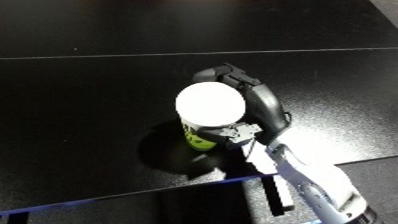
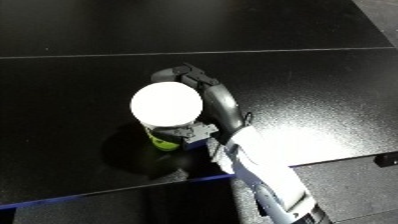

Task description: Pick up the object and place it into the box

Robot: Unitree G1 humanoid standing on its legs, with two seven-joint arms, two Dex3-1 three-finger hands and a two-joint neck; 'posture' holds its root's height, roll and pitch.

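We see our right hand (image 1: 253,102) curled around the far side of a white-lidded container (image 1: 210,105) with a green label, which stands upright on the black table (image 1: 89,90). No bin shows in either view, and our left hand is out of sight. The risk, we judge, is that the fingers wrap only the rim, so the container could tip or slip as it lifts.
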